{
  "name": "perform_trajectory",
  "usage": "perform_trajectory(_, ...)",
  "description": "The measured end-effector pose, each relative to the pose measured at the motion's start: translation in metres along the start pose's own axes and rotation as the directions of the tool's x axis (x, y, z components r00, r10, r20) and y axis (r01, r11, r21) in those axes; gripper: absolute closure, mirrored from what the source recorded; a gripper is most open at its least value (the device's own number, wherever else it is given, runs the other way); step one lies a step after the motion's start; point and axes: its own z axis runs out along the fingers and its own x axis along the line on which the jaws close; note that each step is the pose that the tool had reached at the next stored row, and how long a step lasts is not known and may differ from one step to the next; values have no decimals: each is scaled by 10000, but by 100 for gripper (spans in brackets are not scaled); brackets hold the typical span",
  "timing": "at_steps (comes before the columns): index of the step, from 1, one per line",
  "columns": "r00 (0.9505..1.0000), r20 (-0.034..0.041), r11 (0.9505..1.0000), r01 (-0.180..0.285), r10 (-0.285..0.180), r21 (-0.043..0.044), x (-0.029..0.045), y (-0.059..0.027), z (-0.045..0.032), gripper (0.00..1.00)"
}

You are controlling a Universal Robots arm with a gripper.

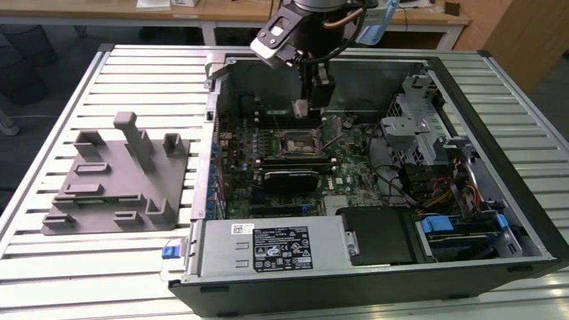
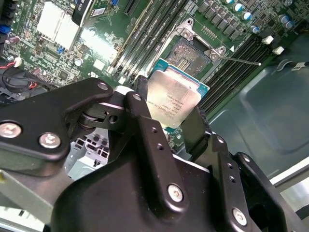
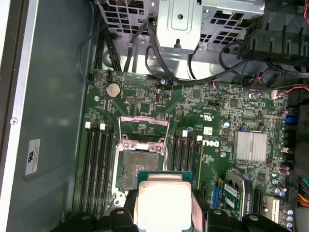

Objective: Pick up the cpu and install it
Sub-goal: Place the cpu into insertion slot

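On the exterior view's left, a grey fixture (image 1: 116,177) lies flat on the slatted metal surface (image 1: 89,267), well apart from the arm. Just beside it, toward the exterior view's right, an open case (image 1: 356,297) lies on its side with the board (image 1: 266,143) facing up. A silver power supply (image 1: 266,248) fills the near corner of the case.

About the middle of the board sits the socket (image 1: 298,141). In both wrist views it stands open: the first wrist view shows its metal frame (image 3: 143,130) swung up and back from the bare socket (image 3: 137,169), and the second wrist view shows the bare socket (image 2: 190,53) with its thin lever (image 2: 236,60) lying out to one side.

The arm (image 1: 307,23) reaches down from the top of the exterior view into the case. Its fingers (image 1: 316,90) are clenched on the cpu (image 1: 300,107), which hangs in the air over the board, near the socket and not seated in it. In the second wrist view the black fingers (image 2: 147,128) grip two opposite edges of the cpu (image 2: 174,99), whose pale metal top faces the camera. In the first wrist view the cpu (image 3: 163,200) sits between the fingers (image 3: 123,220), its edge overlapping the socket's rim.

Toward the exterior view's right are a drive cage (image 1: 414,110) and coloured cables (image 1: 436,193).
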Motion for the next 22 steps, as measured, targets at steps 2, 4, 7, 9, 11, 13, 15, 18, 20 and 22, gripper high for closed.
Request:
perform_trajectory(2, 10000, 4, 10000, -72, 71, 3, 0, 0, 4, 47)
perform_trajectory(4, 9999, 15, 9999, -125, 125, 4, 0, 0, 7, 47)
perform_trajectory(7, 9999, 51, 9999, -140, 140, 7, 0, -1, 9, 47)
perform_trajectory(9, 9999, 54, 9999, -144, 143, 8, 0, -1, 11, 47)
perform_trajectory(11, 9999, 51, 9999, -144, 144, 6, 1, -1, 18, 47)
perform_trajectory(13, 9999, 53, 9999, -144, 144, 7, 1, -1, 24, 47)
perform_trajectory(15, 9999, 54, 9999, -144, 144, 8, 1, -2, 29, 47)
perform_trajectory(18, 9999, 53, 9999, -144, 144, 7, 1, -2, 31, 47)
perform_trajectory(20, 9999, 53, 9999, -144, 144, 7, 1, -2, 32, 47)
perform_trajectory(22, 9999, 51, 9999, -144, 144, 6, 1, -2, 36, 47)
